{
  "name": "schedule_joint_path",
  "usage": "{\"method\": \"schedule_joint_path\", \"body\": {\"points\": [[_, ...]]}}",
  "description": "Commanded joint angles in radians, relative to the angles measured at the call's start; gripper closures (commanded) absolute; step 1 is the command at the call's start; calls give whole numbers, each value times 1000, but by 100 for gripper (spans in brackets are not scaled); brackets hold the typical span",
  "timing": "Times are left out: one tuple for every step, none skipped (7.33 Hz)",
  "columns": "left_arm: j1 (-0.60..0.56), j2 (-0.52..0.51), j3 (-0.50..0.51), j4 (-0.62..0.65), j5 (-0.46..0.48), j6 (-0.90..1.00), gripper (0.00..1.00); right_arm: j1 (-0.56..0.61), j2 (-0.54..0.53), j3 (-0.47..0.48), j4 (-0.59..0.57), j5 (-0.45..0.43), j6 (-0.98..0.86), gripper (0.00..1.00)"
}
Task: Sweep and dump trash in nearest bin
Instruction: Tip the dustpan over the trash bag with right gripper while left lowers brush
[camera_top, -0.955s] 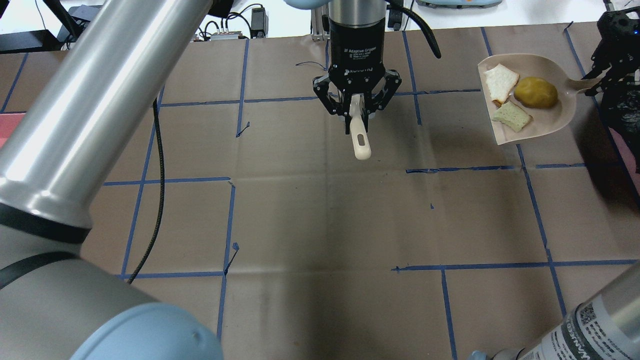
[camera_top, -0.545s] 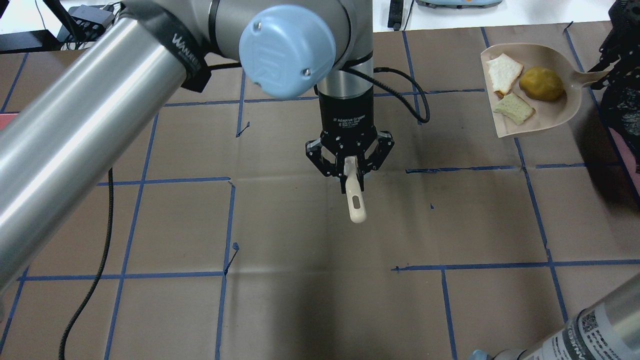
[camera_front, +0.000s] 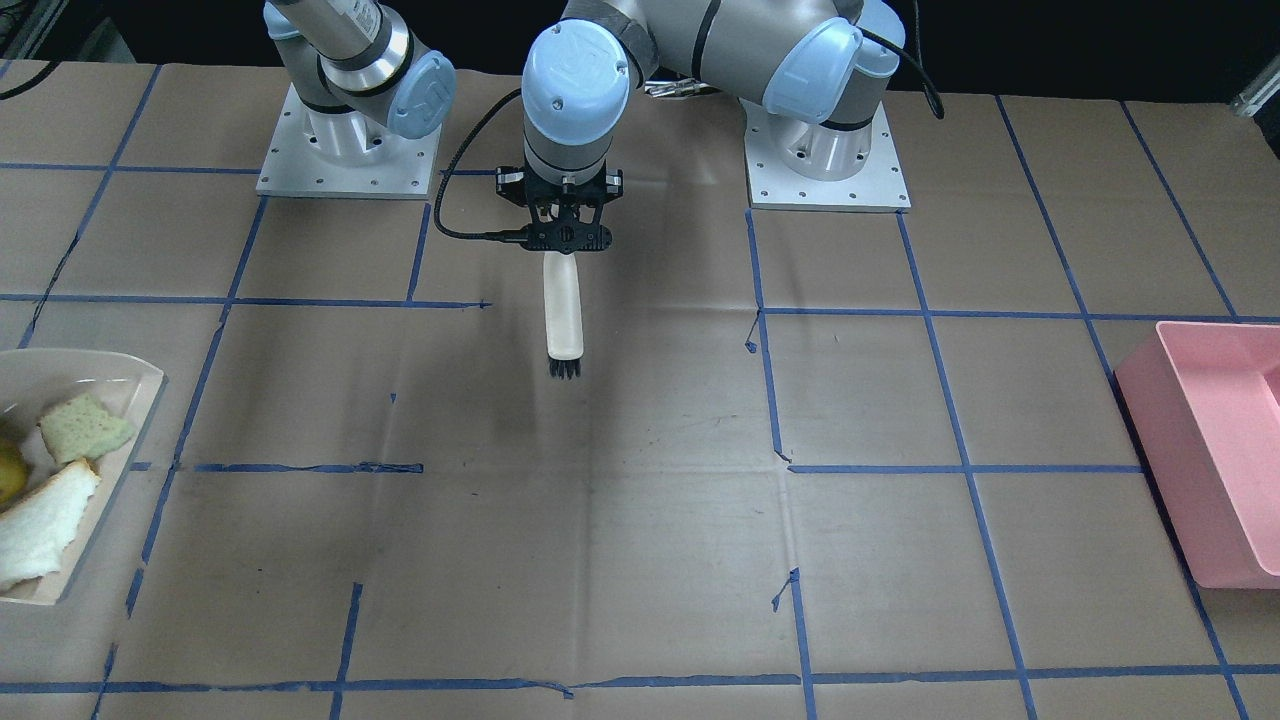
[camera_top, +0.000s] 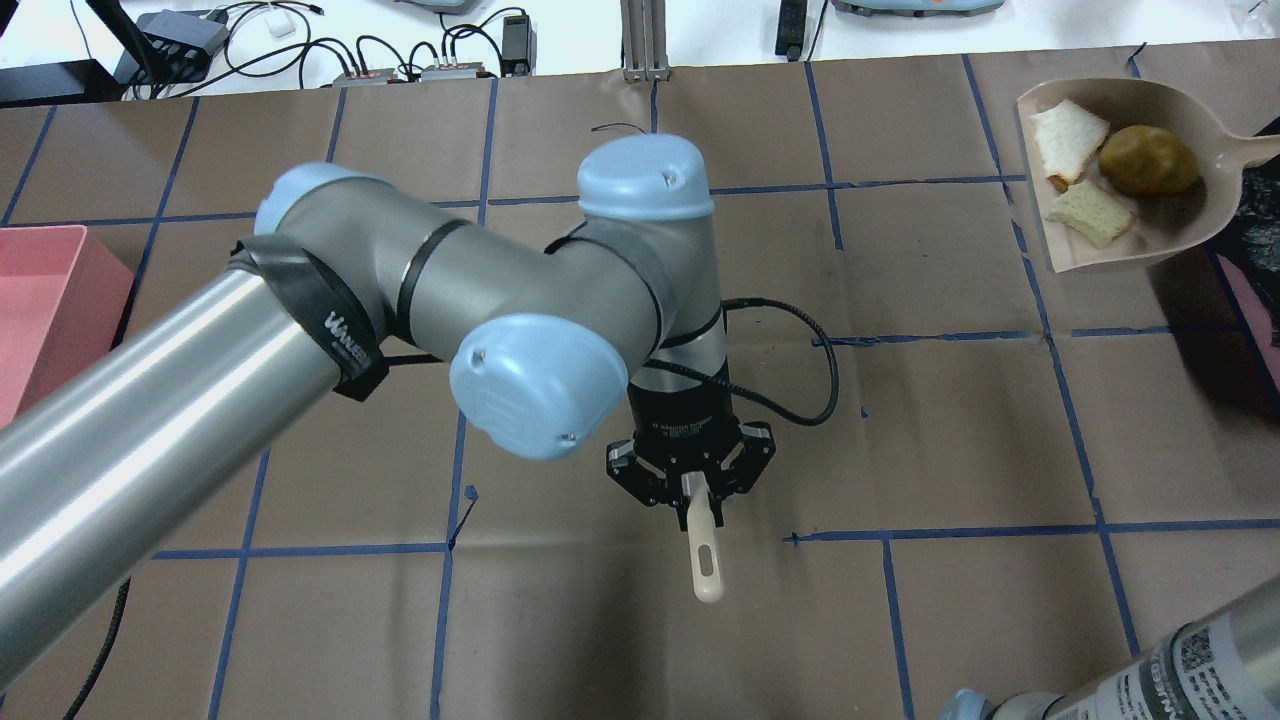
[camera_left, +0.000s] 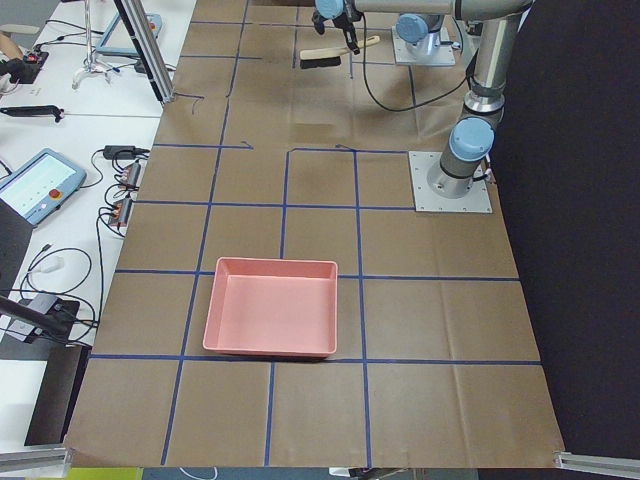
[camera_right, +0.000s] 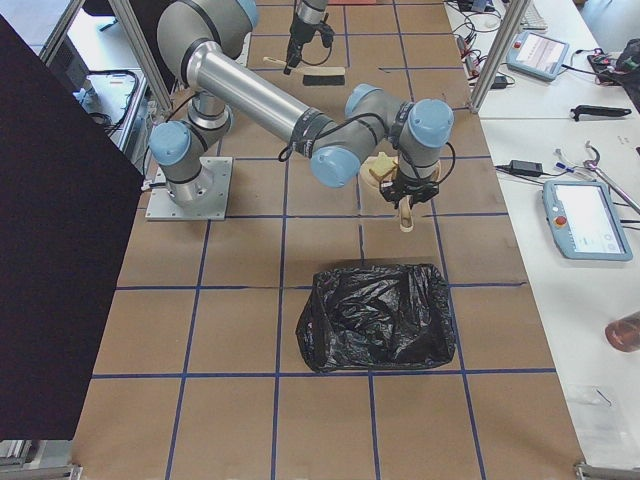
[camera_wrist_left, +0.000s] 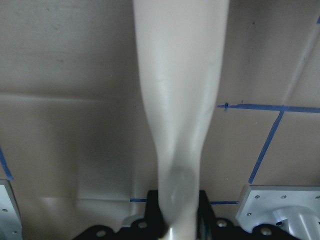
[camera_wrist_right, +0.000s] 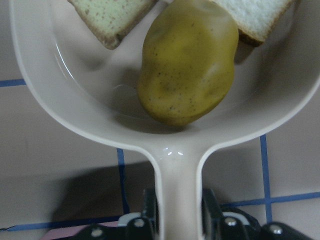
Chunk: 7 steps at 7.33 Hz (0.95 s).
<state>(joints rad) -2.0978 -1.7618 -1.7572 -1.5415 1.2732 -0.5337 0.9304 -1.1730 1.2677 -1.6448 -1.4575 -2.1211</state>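
Front view: brown paper counter (camera_front: 640, 600), blue tape grid (camera_front: 960, 468), pink bin (camera_front: 1210, 470).
Overhead: left hand (camera_top: 697, 500) pinching brush (camera_top: 706, 565); label (camera_top: 680, 429) partly reads "Adaptive Gripper".
Right side: black bag bin (camera_right: 375, 315).
Right wrist: right hand (camera_wrist_right: 177, 212) clamping dustpan (camera_wrist_right: 80, 95), which holds potato (camera_wrist_right: 187, 65) and bread pieces (camera_wrist_right: 112, 15).

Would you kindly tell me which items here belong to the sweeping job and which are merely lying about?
Job: brush in left gripper; dustpan in right gripper; potato; two bread pieces; black-bagged bin.
Lying about: pink bin, teach pendant.
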Motion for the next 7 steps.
{"method": "schedule_joint_path", "body": {"points": [[-31, 10, -106, 52, 9, -6, 100, -103, -1, -48, 49, -6, -106, 100], [-41, 5, -131, 51, 27, -5, 100, -148, -1, -54, 60, -4, -156, 100], [-65, 15, -163, 55, 43, -6, 100, -186, 1, -57, 60, -3, -198, 100], [-73, 10, -180, 72, 41, -12, 100, -211, 19, -92, 57, -3, -242, 100], [-74, 5, -203, 116, 40, -12, 99, -231, 41, -137, 60, -4, -255, 100], [-74, 24, -226, 165, 43, -6, 95, -258, 77, -175, 59, -7, -288, 100], [-74, 13, -229, 187, 52, -8, 91, -278, 119, -209, 47, -29, -313, 100]]}}
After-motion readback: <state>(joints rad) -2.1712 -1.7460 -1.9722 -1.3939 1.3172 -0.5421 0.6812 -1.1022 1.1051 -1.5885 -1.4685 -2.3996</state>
